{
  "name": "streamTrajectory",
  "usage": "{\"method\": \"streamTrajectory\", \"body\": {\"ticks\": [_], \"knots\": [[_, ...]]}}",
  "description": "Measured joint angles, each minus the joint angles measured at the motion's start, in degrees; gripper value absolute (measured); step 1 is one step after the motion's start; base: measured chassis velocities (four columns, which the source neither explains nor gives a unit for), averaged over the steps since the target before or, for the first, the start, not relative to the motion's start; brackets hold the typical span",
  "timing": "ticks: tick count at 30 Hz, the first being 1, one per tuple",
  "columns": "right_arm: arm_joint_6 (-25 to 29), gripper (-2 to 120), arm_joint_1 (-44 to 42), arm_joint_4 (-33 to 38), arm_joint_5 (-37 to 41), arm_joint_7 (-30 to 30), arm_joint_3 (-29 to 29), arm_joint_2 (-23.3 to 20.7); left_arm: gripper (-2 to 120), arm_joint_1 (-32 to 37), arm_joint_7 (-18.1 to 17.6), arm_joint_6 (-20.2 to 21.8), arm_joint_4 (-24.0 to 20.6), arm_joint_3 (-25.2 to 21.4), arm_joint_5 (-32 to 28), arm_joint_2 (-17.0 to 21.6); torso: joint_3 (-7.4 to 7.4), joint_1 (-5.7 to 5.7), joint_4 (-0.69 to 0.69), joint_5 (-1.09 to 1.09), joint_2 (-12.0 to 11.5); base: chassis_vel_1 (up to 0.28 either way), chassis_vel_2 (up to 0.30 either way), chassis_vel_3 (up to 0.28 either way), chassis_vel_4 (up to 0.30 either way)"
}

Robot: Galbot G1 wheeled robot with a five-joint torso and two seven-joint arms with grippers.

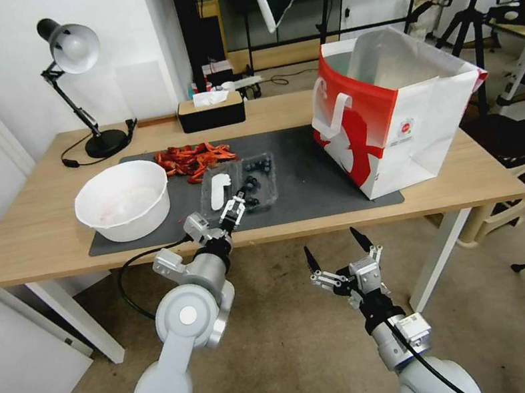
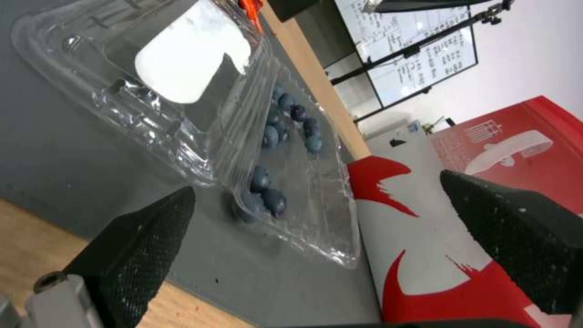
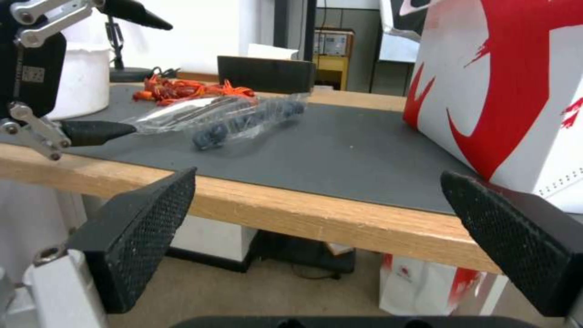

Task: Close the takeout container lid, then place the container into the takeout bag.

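- The small clear plastic hinged takeout container (image 1: 259, 182), holding dark blueberries, lies open on the dark grey mat (image 1: 313, 174) near the middle of the light wooden table (image 1: 25, 231).
- Its clear plastic lid (image 1: 221, 190) with a white oblong label is folded out flat at the tray's 9 o'clock side, joined along the hinge.
- The left gripper (image 1: 241, 201) hovers at the container's 6 o'clock edge with its black fingers spread wide around nothing; whether a fingertip touches the plastic I cannot tell.
- The right gripper (image 1: 339, 249) hangs in front of the table's front edge, at roughly 5 o'clock from the container, fingers wide apart and empty.
- The large red-and-white paper takeout bag (image 1: 391, 119), with a white flat handle and silvery lining, stands upright and open at the container's 3 o'clock, well apart from it.
- A round white bowl (image 1: 122, 201) sits at the container's 9 o'clock, near the lid.
- A pile of red crayfish (image 1: 191, 158) lies at about 11 o'clock.
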Motion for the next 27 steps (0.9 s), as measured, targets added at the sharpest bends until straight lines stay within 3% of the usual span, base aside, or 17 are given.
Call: {"method": "streamTrajectory", "body": {"ticks": [27], "knots": [[0.1, 100, 0.6, -1.0, 0.0, 0.1, 0.3, 0.5, 100, -2.8, -0.1, 0.2, 3.7, 1.5, -0.4, -0.4, 0.00, 0.00, 0.00, 0.00, 0.0, 0.000, 0.000, 0.000, 0.000]]}}
